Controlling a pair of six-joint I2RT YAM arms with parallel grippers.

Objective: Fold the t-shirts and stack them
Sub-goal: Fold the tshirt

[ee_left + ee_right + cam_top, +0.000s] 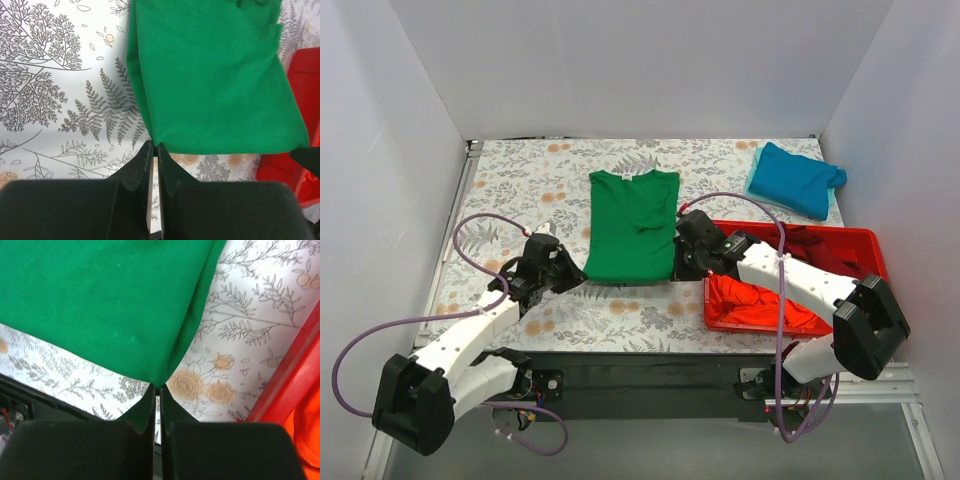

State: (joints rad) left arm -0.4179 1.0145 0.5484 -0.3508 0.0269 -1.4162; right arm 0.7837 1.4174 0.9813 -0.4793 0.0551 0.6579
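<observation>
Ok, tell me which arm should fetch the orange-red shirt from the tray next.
Likely right: the right gripper pinches the green shirt beside the red tray holding the orange-red shirt; the left gripper sits across the green shirt, farther off.

**What My Cameras Don't Show**

In both my wrist views the green t-shirt (210,75) runs off the top edge, and the red tray (290,375) is clipped at the right. My left fingers (142,165) and right fingers (142,410) hide the pinched hem corners — how much cloth sits between them, I cannot tell. From above, my right arm (800,280) covers much of the maroon t-shirt (835,252) and part of the orange-red t-shirt (750,305).
</observation>
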